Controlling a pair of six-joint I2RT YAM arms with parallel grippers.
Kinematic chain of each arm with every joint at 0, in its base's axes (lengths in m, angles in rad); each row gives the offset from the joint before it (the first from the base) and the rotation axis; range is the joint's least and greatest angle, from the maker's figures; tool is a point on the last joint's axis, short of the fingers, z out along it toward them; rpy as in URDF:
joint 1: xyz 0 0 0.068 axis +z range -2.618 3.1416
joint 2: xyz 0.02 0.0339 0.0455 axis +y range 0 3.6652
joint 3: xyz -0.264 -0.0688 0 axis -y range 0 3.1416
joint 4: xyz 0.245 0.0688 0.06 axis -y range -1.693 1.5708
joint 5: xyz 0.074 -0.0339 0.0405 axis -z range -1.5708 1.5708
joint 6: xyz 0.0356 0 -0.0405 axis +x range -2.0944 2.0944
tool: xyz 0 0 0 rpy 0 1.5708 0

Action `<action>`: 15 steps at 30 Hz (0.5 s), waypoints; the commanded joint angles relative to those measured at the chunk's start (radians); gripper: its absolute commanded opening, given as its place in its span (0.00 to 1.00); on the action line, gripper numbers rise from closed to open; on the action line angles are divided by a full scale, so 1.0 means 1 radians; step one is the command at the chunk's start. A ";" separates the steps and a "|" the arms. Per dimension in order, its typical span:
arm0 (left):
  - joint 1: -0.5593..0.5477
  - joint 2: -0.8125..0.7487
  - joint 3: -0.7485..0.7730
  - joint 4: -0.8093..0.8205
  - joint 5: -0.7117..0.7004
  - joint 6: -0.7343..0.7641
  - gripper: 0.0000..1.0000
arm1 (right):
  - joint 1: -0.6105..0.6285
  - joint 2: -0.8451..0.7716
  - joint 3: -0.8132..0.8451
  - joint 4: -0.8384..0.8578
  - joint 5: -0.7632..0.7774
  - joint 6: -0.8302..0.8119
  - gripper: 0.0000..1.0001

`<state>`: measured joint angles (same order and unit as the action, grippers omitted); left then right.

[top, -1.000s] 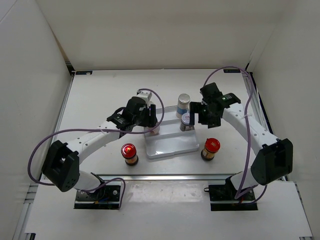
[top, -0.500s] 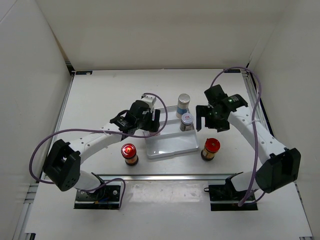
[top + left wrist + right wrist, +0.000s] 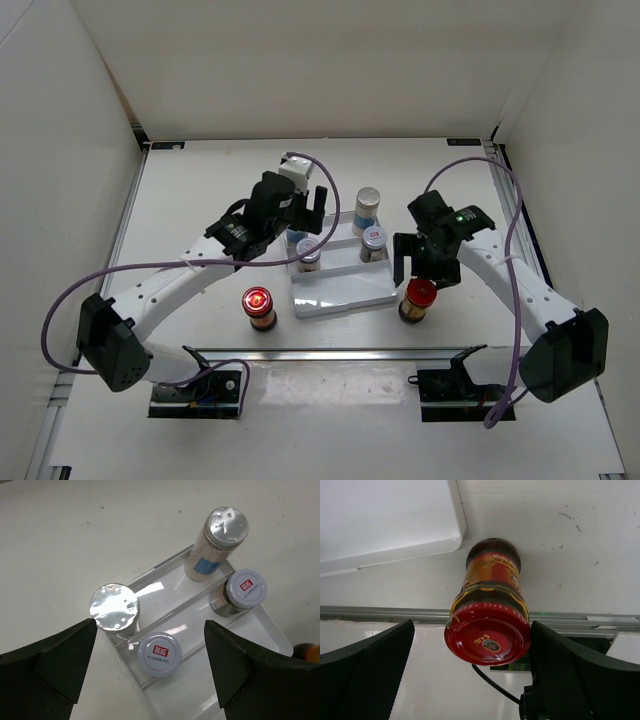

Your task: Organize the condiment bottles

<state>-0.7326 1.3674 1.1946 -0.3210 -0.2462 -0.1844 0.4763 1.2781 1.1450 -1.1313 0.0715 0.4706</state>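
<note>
A white ridged tray carries several condiment bottles. Two tall white jars with silver caps stand on its back step. Two short silver-lidded jars stand on the middle step. My left gripper hovers open above the left short jar, touching nothing. One red-capped jar stands left of the tray. The other red-capped jar stands at the tray's right front corner. My right gripper is open just above it, fingers on either side of the lid.
A metal rail runs along the table's near edge, in front of both red-capped jars. White walls enclose the table at the left, back and right. The tray's front step holds nothing.
My left gripper opened, let go of the left short jar on the tray's middle step and lifted away. My right gripper moved from the tray to above the right red-capped jar.
</note>
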 commanded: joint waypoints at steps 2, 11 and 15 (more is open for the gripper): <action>-0.019 -0.097 -0.009 -0.058 -0.155 0.049 0.99 | 0.025 0.041 -0.021 -0.015 0.013 0.051 1.00; -0.028 -0.249 -0.157 -0.176 -0.248 -0.026 0.99 | 0.044 0.107 -0.044 -0.024 0.045 0.069 0.81; -0.028 -0.284 -0.179 -0.242 -0.284 -0.072 0.99 | 0.053 0.128 -0.034 -0.024 0.054 0.069 0.52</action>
<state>-0.7559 1.1336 1.0267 -0.4931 -0.4717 -0.2077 0.5171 1.3922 1.1015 -1.1419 0.1081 0.5220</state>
